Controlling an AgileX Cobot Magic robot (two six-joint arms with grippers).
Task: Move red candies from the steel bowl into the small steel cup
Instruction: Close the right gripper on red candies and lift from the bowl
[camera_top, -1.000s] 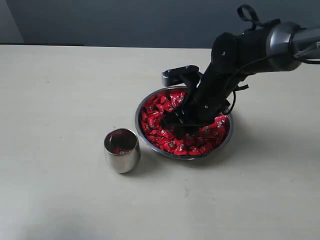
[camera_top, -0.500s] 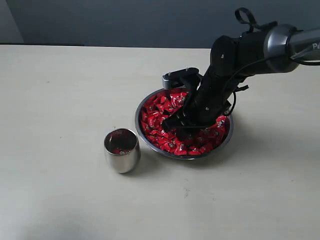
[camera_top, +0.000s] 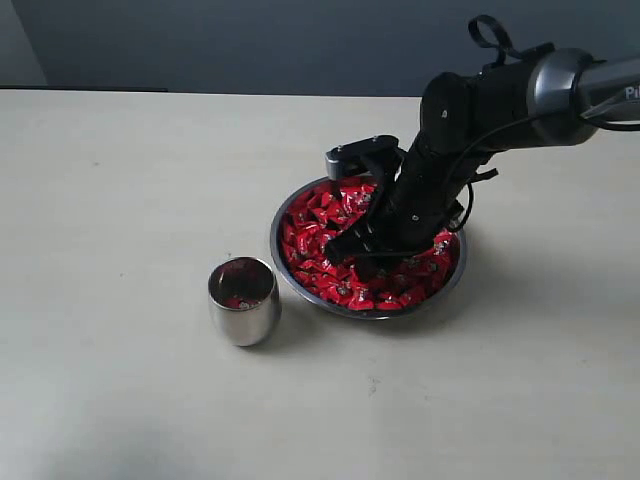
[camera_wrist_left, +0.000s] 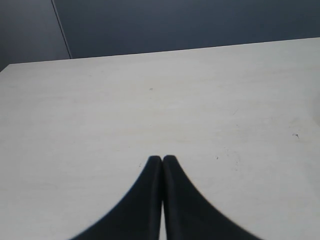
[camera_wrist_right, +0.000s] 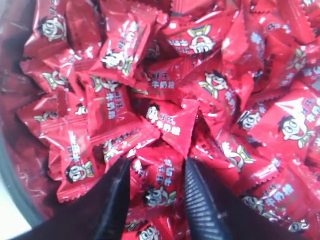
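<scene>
– Since the cup (camera_top: 243, 300) stands nearest, where exactly is it?
– Upright on the table (camera_top: 120, 180), just beside the bowl (camera_top: 273, 240), to its left and a little nearer. Red shows inside it (candies or only their reflection, I cannot tell).
– And the bowl?
– A step farther back, right of the middle, and full of candies (camera_top: 310, 215). They lie in a loose heap that covers its floor.
– Where is the right gripper (camera_top: 350, 245)?
– Down inside the bowl, with its tips at the heap near the middle. The arm (camera_top: 500, 95) slopes in from the far right.
– Is it clamped on anything?
– Its wrist view shows the fingers (camera_wrist_right: 112, 205) standing apart. One of the candies (camera_wrist_right: 159, 192) fills the gap and more lie all round, each shiny red wrapper printed with a small cartoon face. Whether that one is pinched or merely straddled, I cannot tell.
– The left gripper (camera_wrist_left: 162, 159)?
– Only its own camera sees it. The tips are pressed together with nothing between them, above bare table (camera_wrist_left: 150, 100).
– Farthest back?
– The table's far edge, then a dark blue-grey wall (camera_top: 250, 40).
</scene>
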